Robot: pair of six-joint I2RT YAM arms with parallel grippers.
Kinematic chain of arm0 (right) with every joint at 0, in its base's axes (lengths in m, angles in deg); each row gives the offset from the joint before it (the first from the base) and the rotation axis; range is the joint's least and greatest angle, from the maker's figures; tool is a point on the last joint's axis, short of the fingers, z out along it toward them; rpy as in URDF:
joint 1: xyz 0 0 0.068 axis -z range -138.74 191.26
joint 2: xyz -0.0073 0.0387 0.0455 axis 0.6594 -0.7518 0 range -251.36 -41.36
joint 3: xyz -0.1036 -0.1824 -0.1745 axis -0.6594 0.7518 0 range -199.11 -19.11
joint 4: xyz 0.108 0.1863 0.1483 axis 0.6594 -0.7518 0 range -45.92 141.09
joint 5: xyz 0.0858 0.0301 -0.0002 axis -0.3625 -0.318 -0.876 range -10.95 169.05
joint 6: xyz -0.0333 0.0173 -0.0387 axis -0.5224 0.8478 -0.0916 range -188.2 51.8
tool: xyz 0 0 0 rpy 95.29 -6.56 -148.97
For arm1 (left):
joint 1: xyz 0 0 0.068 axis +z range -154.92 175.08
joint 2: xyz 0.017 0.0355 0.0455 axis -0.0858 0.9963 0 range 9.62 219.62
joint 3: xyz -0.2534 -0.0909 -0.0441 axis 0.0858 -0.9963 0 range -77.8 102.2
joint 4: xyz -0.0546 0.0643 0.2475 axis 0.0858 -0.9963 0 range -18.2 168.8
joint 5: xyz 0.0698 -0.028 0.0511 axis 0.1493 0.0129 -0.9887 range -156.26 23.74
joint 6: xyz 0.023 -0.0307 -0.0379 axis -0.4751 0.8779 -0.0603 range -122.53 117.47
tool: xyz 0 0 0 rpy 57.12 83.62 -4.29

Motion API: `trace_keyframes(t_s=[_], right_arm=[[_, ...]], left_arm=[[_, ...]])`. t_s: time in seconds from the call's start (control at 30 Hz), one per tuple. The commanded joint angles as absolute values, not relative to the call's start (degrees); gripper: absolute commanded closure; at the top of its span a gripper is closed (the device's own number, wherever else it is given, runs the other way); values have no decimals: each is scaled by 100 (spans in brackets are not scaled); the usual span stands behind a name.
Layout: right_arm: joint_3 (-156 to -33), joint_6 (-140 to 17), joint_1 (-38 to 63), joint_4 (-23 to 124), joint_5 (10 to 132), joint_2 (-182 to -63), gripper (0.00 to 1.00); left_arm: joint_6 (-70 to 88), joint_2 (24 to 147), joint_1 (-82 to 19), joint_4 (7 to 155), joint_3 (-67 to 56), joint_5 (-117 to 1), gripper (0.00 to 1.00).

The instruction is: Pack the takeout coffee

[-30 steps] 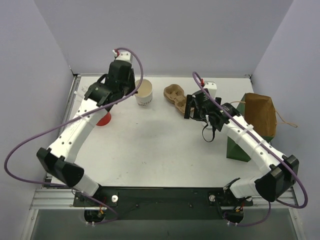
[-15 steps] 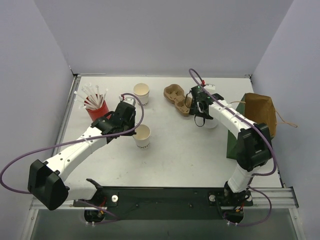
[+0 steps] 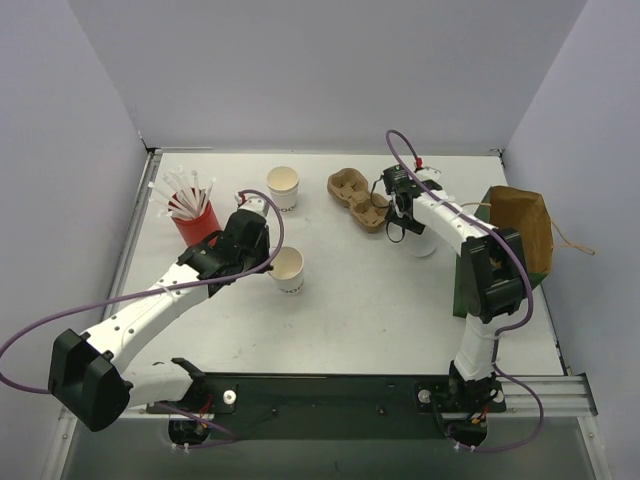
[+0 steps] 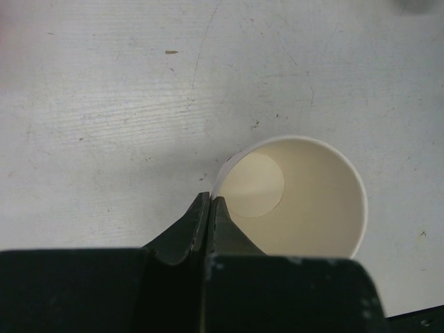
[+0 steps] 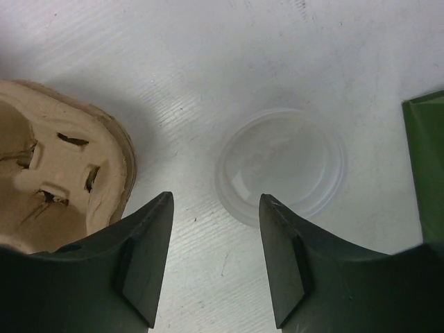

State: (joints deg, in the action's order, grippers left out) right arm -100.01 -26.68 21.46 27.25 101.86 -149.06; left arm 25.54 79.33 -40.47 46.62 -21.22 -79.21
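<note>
My left gripper point(image 3: 271, 263) point(image 4: 209, 201) is shut on the near rim of a lidless white cup with a tan inside point(image 3: 288, 269) point(image 4: 295, 198), which is held just above the table. My right gripper point(image 3: 408, 222) point(image 5: 216, 198) is open and empty, just above the table. A round translucent white lid point(image 5: 281, 166) point(image 3: 423, 243) lies just beyond its fingertips; I cannot tell whether a cup is under it. A brown cardboard cup carrier point(image 3: 358, 196) point(image 5: 48, 173) lies to the gripper's left. The green-and-brown paper bag point(image 3: 512, 245) stands at the right; its green edge shows in the right wrist view point(image 5: 427, 173).
A second lidless white cup point(image 3: 284, 186) stands at the back centre. A red cup of white straws point(image 3: 190, 207) stands at the back left, close to my left arm. The bag's string handle hangs off the table's right side.
My left gripper has carried the lidless cup from the back of the table forward to the centre left. My right arm has come down, so its gripper now hovers by the lid.
</note>
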Motion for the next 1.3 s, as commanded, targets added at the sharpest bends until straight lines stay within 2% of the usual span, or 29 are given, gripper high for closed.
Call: trace_keyframes(t_s=[0.0, 0.2, 0.63, 0.73, 0.93, 1.13, 1.17, 1.27], right_arm=[[-10085, -2311, 2271, 2516, 10542, -15017, 54], [-10146, -2188, 2385, 2524, 10384, -15298, 61], [-10234, -2241, 2517, 2718, 10252, -15500, 61], [-10286, -2267, 2508, 2736, 10234, -15553, 65], [-10296, -2311, 2508, 2744, 10199, -15544, 77], [-10269, -2355, 2517, 2735, 10173, -15501, 94], [-10269, -2372, 2517, 2727, 10147, -15483, 99], [-10278, -2416, 2500, 2692, 10120, -15439, 100]], left_arm=[[2542, 7738, -4061, 5094, -2216, -7892, 100], [2524, 7747, -4061, 5156, -2278, -7831, 100], [2524, 7747, -4122, 5252, -2392, -7813, 100], [2506, 7756, -4113, 5261, -2410, -7813, 100], [2506, 7800, -4166, 5340, -2480, -7804, 100], [2515, 7870, -4219, 5445, -2577, -7795, 100], [2524, 7888, -4228, 5472, -2585, -7804, 100], [2533, 7905, -4271, 5542, -2638, -7804, 100]])
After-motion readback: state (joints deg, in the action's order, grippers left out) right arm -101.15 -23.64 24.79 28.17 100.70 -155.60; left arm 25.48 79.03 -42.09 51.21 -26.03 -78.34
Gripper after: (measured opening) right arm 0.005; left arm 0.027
